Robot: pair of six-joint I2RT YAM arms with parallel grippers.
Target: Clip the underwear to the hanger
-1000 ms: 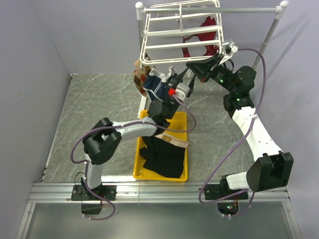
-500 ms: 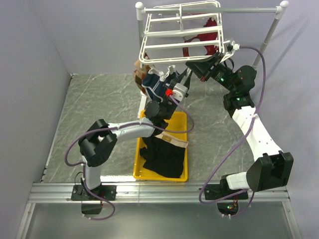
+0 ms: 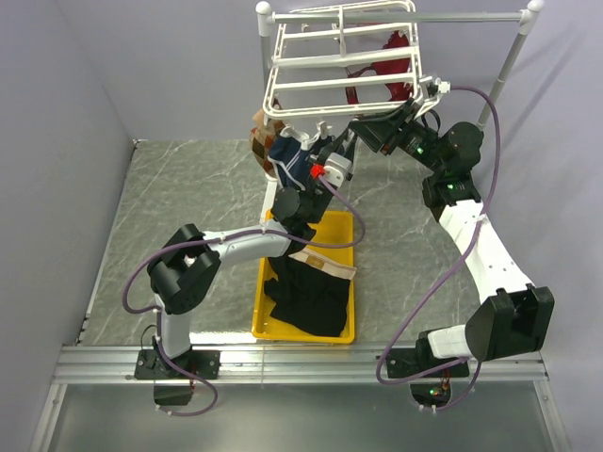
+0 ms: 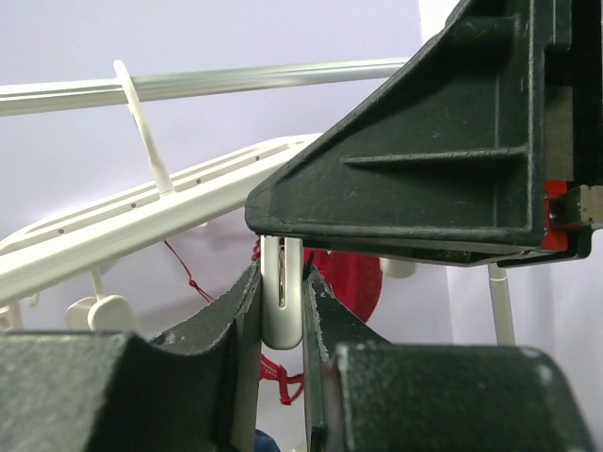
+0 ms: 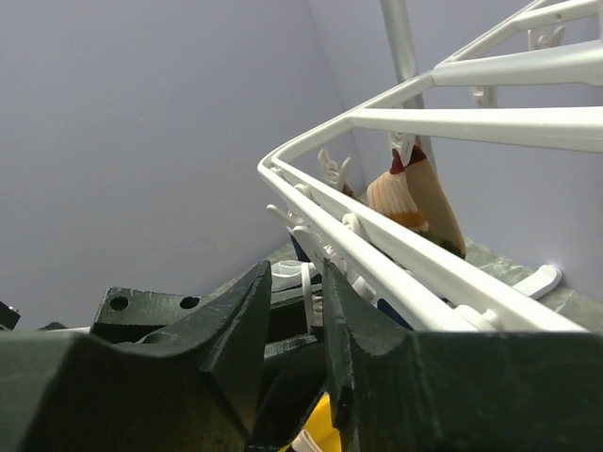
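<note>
L hand [image 3: 325,151] is raised to the middle of the near side of the hanger [image 3: 344,58], under its rim. In the left wrist view its fingers [image 4: 247,311] press on both sides of a small white clip [image 4: 283,315] that hangs below the bars – so it is clenched on that clip, no cloth in it.

R hand [image 3: 361,129] comes in from the right to the same place, just beside the L hand. From the left wrist cam its black body fills the upper right, directly over the clip. In its own cam the fingers [image 5: 247,325] stand close together w/ a white clip part in the narrow gap. Whether they pinch it – can't tell.

The underwear [image 3: 306,297] is not on the rack. It lies in a yellow tray [image 3: 341,226] on the tabletop [image 3: 188,207], between the two arm bases and nearer than the hanger. The tan waistband is at the far side of the heap and the black cloth is bunched toward the near end. Neither hand touches it.

Already on the rack:
- a navy pair w/ white trim [image 3: 287,162], just left of the L hand
- a brown patterned piece [image 3: 258,141], left of that
- a red garment [image 3: 398,66], far right
</note>
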